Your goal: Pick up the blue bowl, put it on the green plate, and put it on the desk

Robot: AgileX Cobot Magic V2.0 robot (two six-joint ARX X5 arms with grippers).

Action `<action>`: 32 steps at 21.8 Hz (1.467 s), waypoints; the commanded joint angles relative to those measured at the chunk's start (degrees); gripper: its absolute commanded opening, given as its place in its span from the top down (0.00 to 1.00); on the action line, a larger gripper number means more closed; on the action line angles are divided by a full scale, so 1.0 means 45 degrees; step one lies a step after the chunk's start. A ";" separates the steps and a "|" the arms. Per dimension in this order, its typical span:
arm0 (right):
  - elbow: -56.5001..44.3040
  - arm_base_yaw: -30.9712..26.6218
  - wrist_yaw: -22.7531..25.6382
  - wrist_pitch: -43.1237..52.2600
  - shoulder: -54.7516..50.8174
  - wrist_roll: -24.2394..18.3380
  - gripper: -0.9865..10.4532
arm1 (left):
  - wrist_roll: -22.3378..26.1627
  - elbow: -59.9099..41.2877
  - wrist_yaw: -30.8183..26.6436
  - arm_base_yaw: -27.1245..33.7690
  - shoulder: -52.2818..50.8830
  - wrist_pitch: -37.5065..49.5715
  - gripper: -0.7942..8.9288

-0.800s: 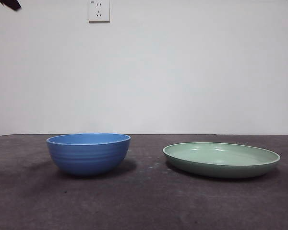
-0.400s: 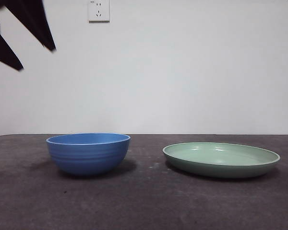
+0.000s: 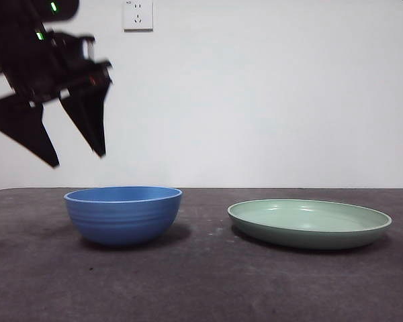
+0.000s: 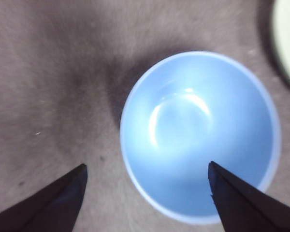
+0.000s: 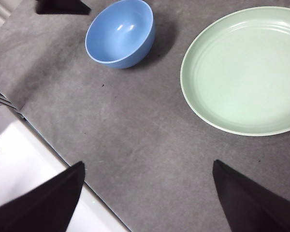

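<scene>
Bowl (image 3: 123,215), blue and rigid, sits on the bench (image 3: 201,282) just below the left gripper (image 3: 77,157), whose jaws are spread. Smooth walls may slip; pinching the rim looks safest.

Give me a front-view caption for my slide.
Left end effector, open, above a blue bowl; green plate beside it.

Black left tool (image 3: 77,159), pointed jaws, green lights.
</scene>
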 commanded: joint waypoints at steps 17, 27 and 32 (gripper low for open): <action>0.0253 0.0034 0.0010 0.0141 0.0097 0.0136 0.54 | -0.0437 0.0267 -0.0267 -0.0126 0.2263 0.0729 0.83; 0.0253 0.0034 0.0010 0.0136 0.0097 0.0136 0.54 | -0.1001 0.0316 -0.0262 -0.0131 0.2161 0.0991 0.91; 0.0253 0.0034 0.0010 0.0136 0.0097 0.0141 0.54 | -0.1331 0.1321 -0.0248 -0.0695 0.1666 0.0743 0.91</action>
